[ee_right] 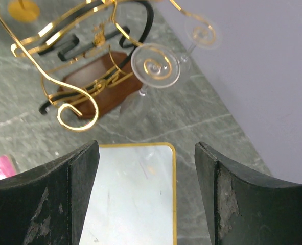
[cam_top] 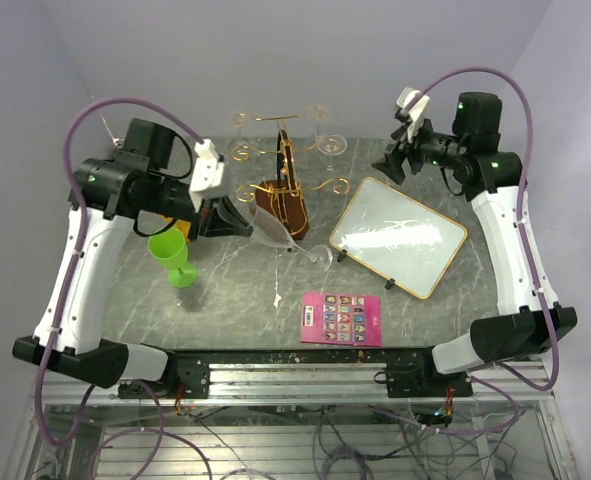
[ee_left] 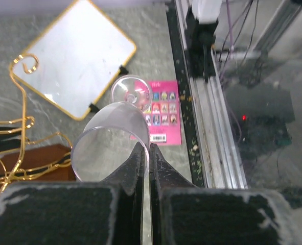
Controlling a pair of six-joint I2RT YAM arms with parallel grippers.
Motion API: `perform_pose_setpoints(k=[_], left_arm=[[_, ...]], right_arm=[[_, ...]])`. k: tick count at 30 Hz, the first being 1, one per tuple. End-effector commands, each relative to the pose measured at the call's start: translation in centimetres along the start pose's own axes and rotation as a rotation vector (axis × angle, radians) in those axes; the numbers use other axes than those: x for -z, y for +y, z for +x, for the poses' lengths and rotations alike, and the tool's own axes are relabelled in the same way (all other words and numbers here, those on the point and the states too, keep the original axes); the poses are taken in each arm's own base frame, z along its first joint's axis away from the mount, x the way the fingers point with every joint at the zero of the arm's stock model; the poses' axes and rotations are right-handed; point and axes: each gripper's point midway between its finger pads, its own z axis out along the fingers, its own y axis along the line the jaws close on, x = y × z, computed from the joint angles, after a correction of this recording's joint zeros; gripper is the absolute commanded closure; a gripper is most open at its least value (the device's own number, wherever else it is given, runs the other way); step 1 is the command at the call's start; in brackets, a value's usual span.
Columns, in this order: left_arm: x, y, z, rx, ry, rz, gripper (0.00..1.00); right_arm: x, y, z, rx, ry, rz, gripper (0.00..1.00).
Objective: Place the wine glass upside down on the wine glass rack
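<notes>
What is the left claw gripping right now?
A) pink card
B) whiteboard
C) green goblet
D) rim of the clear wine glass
D: in the left wrist view the left claw is pinched shut on the rim of the clear wine glass.

Robot lab bench, staged as a test cell. A left arm and a right arm are seen bolted to an aluminium rail at 6 o'clock of the table. Both arms are draped with purple cables. Loose wiring is left hanging under the frame at 6. The marble-look top is boxed in by plain pale walls from 9 through 12 to 3 o'clock. Mismatched props are laid out: wine glass rack at 12, whiteboard at 2, pink sticker card at 5, green goblet at 9.
</notes>
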Motion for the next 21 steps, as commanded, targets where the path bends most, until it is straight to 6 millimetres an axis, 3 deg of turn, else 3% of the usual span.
perform_pose_setpoints(k=[1,3,5,8,10,14,21], left_arm=[[2.4,-1.1,-6.3,-0.008,-0.265,0.019,0.93],[3.3,0.4,-7.9,-0.029,-0.286,-0.044,0.93],[4.0,2.1,-9.4,0.061,-0.297,-0.139,0.93],[5.8,6.7,-11.2,0.132,-0.333,-0.393,0.93],[6.6,8.3,-12.1,0.176,-0.371,-0.470,0.93],[7.4,10.1,-13.3,0.228,-0.441,-0.537,0.93],[7.8,11.6,-14.1,0.252,-0.493,-0.577,0.93]], right_arm=[[1.8,0.0,-4.9,-0.082,-0.175,-0.001,0.25],[2.0,-0.3,-6.3,-0.135,-0.219,0.002,0.26],[2.2,-0.3,-7.6,-0.187,-0.262,-0.013,0.27],[2.3,-0.2,-9.3,-0.268,-0.321,-0.040,0.29],[2.3,-0.1,-10.2,-0.330,-0.357,-0.065,0.31],[2.0,0.4,-11.4,-0.459,-0.417,-0.128,0.33],[1.0,1.2,-11.7,-0.579,-0.443,-0.182,0.34]])
